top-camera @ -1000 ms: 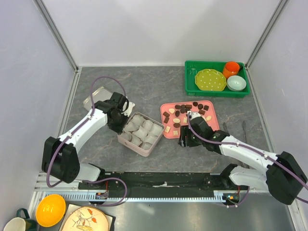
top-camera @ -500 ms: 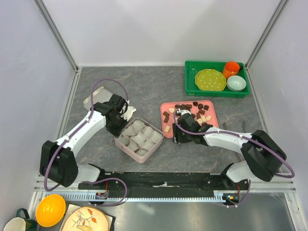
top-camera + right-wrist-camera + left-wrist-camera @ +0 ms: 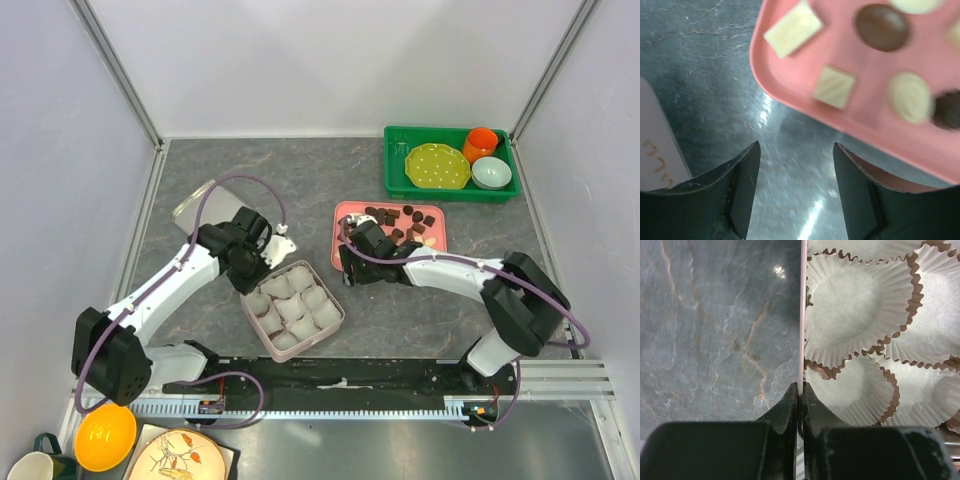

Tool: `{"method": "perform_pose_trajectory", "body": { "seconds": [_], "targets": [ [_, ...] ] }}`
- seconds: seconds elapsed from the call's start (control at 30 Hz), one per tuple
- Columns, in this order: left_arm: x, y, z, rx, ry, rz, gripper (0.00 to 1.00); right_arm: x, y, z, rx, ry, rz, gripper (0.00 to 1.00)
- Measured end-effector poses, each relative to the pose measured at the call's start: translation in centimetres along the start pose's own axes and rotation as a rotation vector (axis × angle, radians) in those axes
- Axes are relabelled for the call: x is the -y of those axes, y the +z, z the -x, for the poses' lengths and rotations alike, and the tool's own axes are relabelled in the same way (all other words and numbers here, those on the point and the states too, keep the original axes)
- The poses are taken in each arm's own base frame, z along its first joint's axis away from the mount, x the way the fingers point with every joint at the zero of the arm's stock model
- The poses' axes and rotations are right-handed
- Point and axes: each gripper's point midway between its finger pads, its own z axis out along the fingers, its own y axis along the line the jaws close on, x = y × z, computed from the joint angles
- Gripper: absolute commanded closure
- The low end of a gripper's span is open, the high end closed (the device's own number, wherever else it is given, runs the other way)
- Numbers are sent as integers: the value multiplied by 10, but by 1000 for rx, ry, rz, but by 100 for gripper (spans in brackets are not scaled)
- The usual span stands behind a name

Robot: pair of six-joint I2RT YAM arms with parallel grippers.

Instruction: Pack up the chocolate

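The chocolate [image 3: 400, 215], dark brown and cream-white pieces, is lying on the pink tray [image 3: 341, 214] right of the bench's [image 3: 300, 180] centre. In the top view the visible pieces are sitting on the tray's 12 o'clock half, and the right arm is crossing its 6 o'clock half. The right wrist view is showing cream squares [image 3: 793, 28], a dark round piece [image 3: 882, 20] and a cream oval on the tray floor [image 3: 865, 60].

The right fingers [image 3: 348, 262] [image 3: 747, 170] are standing apart, holding nothing, over bare bench just off the tray's 7 o'clock corner.

At 8 o'clock from the tray the pink box [image 3: 315, 340] is sitting turned at an angle, filled with white crinkled paper cups [image 3: 292, 308] [image 3: 855, 295]. The left fingers [image 3: 260, 272] [image 3: 792, 400] are pressing together on the box's thin wall [image 3: 802, 315] on its 10 o'clock side, one finger outside and one inside.

At 1 o'clock from the tray a green bin [image 3: 393, 160] is holding a dotted yellow-green plate [image 3: 437, 166], an orange cup [image 3: 481, 143] and a pale bowl [image 3: 491, 173]. A silvery flat piece [image 3: 200, 203] is lying at 10 o'clock from the box.
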Motion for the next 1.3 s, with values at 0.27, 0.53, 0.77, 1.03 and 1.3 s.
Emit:
{"method": "perform_pose_trajectory", "body": {
  "seconds": [0.27,0.53,0.77,1.03,1.3],
  "targets": [
    [33,16,28,27,213,-42,97,53,-77,61,199,108,-165,28],
    [48,57,57,-12,344,-31,98,204,-118,70,276,426,-540,31],
    [48,67,81,27,390,-1,98,263,-109,44,185,561,-683,35],
    [46,80,95,32,459,57,90,292,-88,30,131,639,-737,38],
    [38,85,105,43,488,116,80,302,-62,25,89,642,-746,39]
  ]
}}
